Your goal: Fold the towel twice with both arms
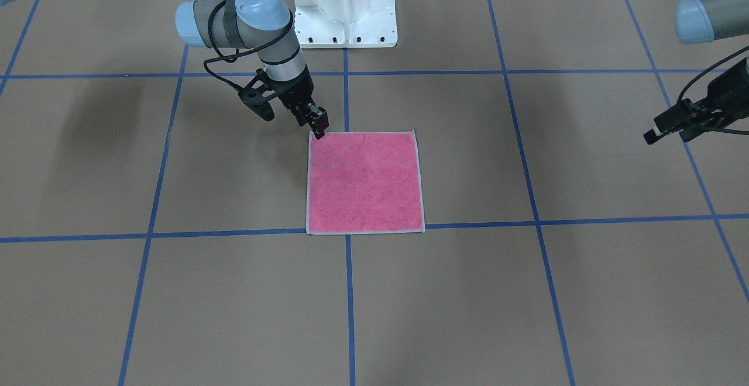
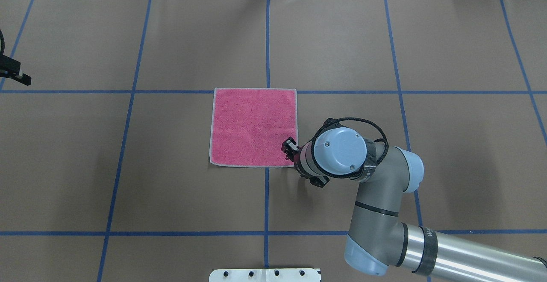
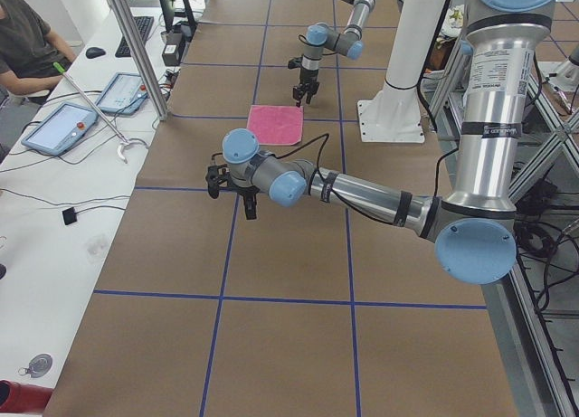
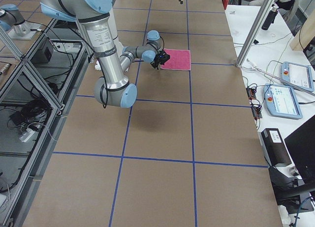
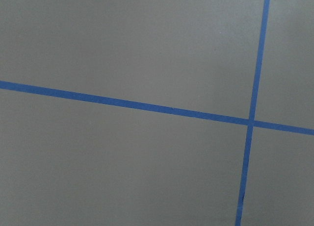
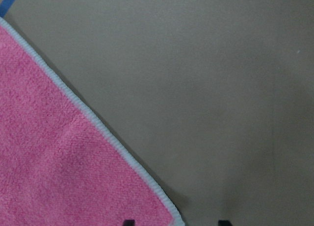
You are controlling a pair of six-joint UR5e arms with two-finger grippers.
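Table: brown paper top (image 1: 234, 316) fills the near end, marked off in squares by blue tape (image 1: 349, 292).
Towel: the towel (image 1: 366, 181) lies flat and unfolded in the middle, pink face up and grey border showing all round, out in front of the white pedestal (image 1: 345, 6). Its edge farthest from the robot runs along a cross line of tape.
Why it lies so: spread square to the grid, every corner is free to be taken, and no fold looks to have been made yet.
Right gripper: the right gripper (image 1: 319, 124) is down at the towel's corner nearest the robot, on the robot's right. In the wrist view its two fingertips (image 6: 223, 222) stand apart with the corner's tip between them, so it is spread and pinching nothing.
Why there: a corner gives the border seam to bite on, and I'd guess the pinch comes next.
Right arm: it reaches in from the robot's right with the wrist bent over. The gripper points steeply down and leans toward the cloth.
Left gripper: the left gripper (image 1: 673, 124) hangs well apart from the towel, off to the robot's left over bare table. Its fingers are spread wide.
Left arm: it is stretched high over the table, and its wrist camera sees only a tape crossing. To my eye it has yet to come to its own corner, and the fold wants both.
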